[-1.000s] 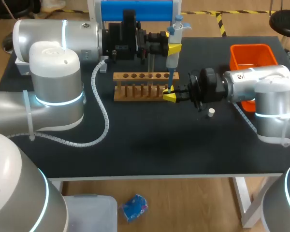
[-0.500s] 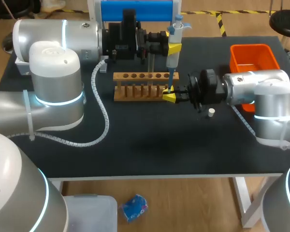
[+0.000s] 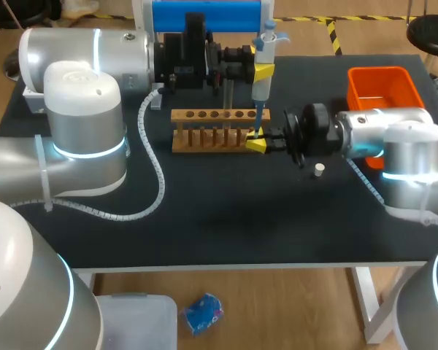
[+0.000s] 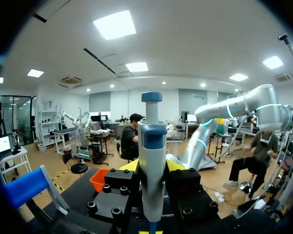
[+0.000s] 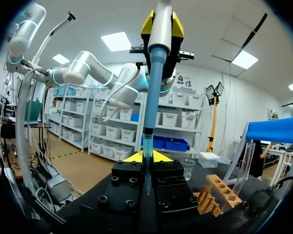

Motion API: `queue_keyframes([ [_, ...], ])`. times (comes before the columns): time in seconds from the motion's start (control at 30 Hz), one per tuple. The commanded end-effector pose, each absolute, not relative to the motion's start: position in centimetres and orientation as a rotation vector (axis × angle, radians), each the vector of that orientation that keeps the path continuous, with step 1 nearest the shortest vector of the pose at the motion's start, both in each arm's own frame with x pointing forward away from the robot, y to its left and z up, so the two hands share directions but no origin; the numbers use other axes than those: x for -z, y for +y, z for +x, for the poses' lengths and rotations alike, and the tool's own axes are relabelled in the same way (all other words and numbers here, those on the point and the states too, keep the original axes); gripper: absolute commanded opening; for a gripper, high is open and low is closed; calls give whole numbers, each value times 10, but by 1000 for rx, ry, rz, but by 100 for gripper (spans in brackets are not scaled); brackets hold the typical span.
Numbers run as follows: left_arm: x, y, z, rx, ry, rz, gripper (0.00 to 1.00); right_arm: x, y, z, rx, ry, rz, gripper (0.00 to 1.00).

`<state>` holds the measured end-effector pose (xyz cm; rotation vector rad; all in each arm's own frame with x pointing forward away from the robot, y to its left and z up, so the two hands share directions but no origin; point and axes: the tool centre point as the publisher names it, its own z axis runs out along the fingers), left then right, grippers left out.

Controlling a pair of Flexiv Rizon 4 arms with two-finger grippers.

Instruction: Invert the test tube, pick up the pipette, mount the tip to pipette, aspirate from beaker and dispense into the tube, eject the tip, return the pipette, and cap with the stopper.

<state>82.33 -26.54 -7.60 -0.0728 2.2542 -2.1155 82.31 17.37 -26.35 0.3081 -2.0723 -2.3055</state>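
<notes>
A matte black tabletop [image 3: 226, 219] on a white metal leg [image 3: 365, 302] stands on a floor [image 3: 277, 313] of warm wood-look boards, crossed at the far side by a strip of yellow-and-black tape [image 3: 335, 35]. Overhead is a white ceiling [image 4: 195, 44] set with bright rectangular light panels [image 4: 115, 24]. The walls [image 5: 224, 73] are plain white.

bright even overhead light frm ceiling panels [image 4: 115, 24], soft faint shadows on black table [image 3: 226, 226].

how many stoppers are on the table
1. The white stopper sits on the table near the right arm, right of the wooden rack. Another could be hidden under an arm.
</notes>
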Motion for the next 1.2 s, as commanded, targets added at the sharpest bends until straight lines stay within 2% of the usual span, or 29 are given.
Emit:
queue_keyframes([
  [0.03,80,-265,824,2117,2255,-72,0,255,174,824,2296,-2078,313,0],
  [1.2,80,-265,824,2117,2255,-72,0,242,175,826,2294,-2088,287,0],
])
